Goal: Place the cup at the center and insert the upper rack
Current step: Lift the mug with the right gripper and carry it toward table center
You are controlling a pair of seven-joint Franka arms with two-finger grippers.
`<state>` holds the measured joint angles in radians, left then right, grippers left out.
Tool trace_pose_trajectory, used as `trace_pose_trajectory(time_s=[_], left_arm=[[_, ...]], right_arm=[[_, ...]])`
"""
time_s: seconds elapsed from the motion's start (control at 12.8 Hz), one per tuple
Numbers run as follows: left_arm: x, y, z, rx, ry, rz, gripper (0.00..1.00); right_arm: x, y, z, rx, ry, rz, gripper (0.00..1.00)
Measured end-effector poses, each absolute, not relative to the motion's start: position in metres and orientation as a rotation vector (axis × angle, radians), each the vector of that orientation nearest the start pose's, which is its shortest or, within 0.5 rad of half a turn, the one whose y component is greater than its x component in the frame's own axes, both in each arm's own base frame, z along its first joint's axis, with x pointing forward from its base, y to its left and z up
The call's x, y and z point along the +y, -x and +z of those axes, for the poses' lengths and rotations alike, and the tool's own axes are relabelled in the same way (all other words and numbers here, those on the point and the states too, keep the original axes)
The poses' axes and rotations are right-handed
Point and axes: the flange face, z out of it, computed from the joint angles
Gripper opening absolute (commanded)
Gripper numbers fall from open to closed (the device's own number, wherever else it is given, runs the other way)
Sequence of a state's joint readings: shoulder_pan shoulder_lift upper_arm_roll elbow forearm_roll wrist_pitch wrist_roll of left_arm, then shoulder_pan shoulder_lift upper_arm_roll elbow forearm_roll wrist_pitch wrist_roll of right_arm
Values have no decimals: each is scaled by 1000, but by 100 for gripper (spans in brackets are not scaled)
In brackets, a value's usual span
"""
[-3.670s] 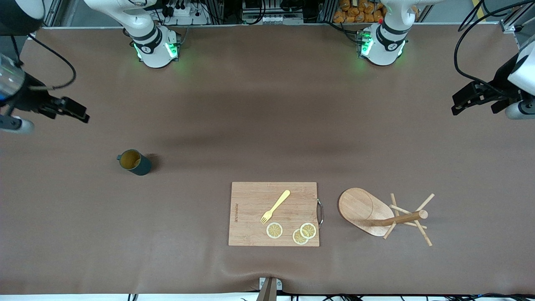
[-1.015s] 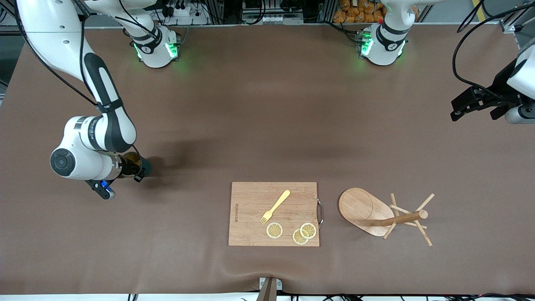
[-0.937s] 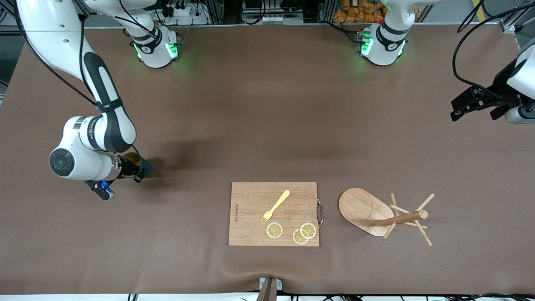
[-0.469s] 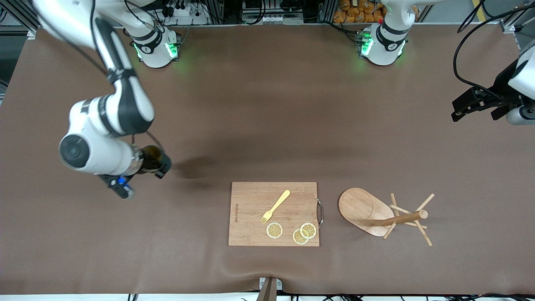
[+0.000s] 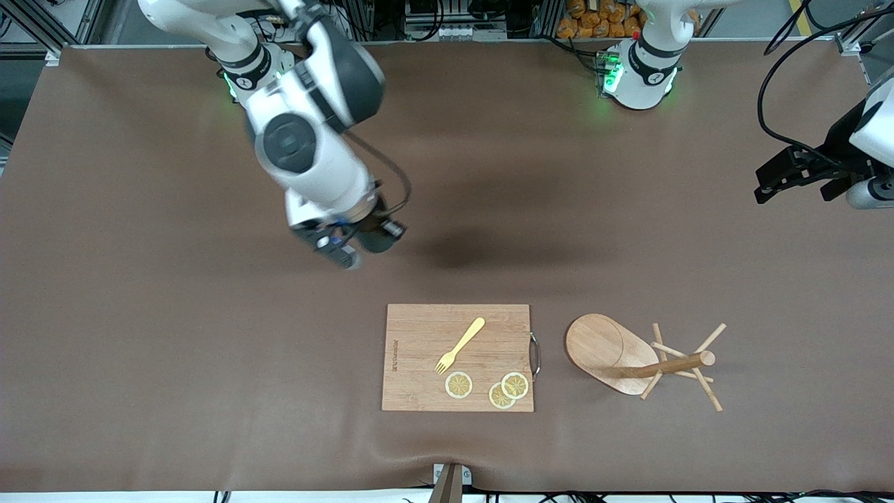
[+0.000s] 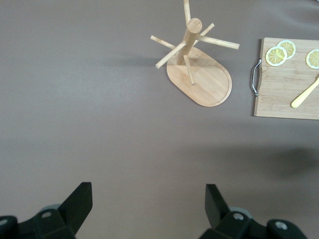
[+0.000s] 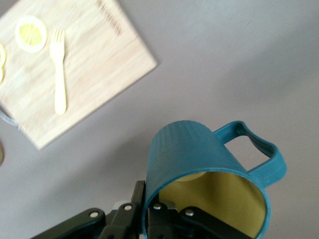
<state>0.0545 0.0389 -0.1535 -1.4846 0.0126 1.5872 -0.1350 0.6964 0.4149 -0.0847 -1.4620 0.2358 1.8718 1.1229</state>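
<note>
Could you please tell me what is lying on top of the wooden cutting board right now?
On the cutting board lie a yellow fork and three lemon slices, two of them overlapping. Nothing covers the board, so its whole top shows.

A robotics lab. Two arm bases (image 5: 632, 73) are bolted along one edge of a brown-covered table (image 5: 140, 349). Just past that edge are aluminium framing and cables (image 5: 782, 63).
</note>
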Motion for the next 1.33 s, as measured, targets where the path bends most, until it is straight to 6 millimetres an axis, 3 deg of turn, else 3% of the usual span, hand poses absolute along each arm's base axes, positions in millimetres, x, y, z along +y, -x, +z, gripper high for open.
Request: trace_pose_trajectory(time_s=[0.23, 0.47, 0.7, 0.86, 1.17, 1.25, 1.33], left_arm=[[-54, -566, 645, -55, 3140, -98, 100], [-54, -565, 643, -55, 3139, -74, 100], [-54, -564, 641, -54, 3138, -58, 100], [-55, -566, 635, -52, 3138, -42, 100], [-65, -576, 614, -22, 3141, 13, 100], [-70, -580, 607, -7, 3142, 24, 100], [-76, -582, 601, 9, 3143, 34, 100]], right_arm=[[484, -505, 443, 791, 2908, 217, 0], [551, -461, 414, 736, 2949, 230, 0], [611, -432, 373, 785, 2907, 186, 0], [635, -421, 337, 808, 2879, 157, 0], [652, -406, 279, 869, 2886, 170, 1], [655, -403, 273, 879, 2883, 173, 9], [656, -402, 270, 883, 2883, 175, 27]])
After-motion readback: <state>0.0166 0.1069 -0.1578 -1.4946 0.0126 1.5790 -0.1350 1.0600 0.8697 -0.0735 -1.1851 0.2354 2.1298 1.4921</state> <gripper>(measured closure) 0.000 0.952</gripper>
